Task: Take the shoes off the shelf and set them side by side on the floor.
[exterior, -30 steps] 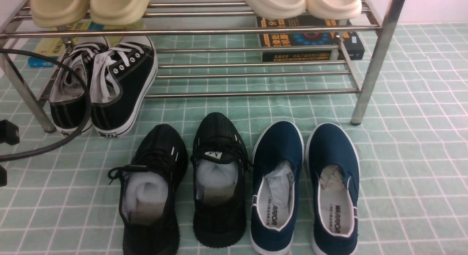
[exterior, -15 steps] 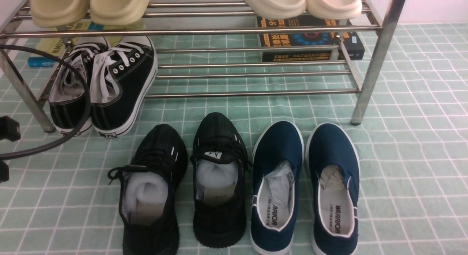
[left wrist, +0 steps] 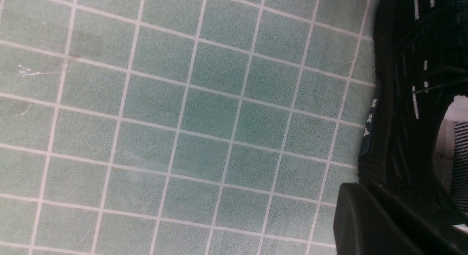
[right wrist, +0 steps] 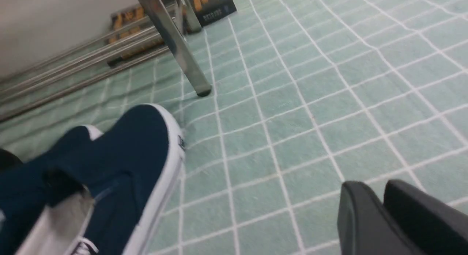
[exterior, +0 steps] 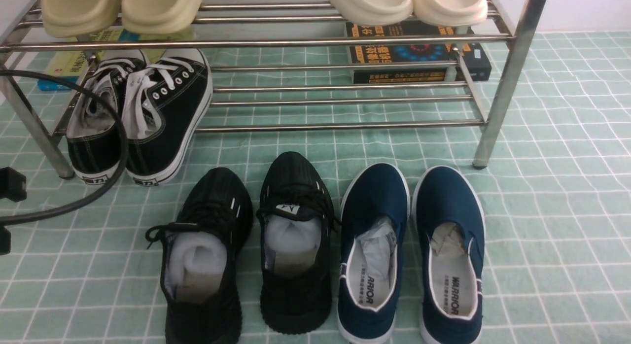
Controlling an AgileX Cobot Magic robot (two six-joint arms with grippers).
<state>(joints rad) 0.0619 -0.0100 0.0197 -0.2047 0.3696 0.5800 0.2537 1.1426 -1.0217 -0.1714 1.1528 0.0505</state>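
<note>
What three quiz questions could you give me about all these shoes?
1. True or false: the black knit sneakers stand on the floor.
2. Which pair sits on the chrome shelf's lower tier? A) navy slip-ons B) black canvas sneakers C) books
3. Fill in: right of the knit pair stand the navy ____.

Key: 1 true; 2 B; 3 slip-ons.

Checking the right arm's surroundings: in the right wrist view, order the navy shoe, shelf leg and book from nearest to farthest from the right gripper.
From the right gripper:
1. Navy shoe, alongside on the floor.
2. Shelf leg, standing beyond the shoe's toe.
3. Book, behind the leg, under the shelf.
</note>
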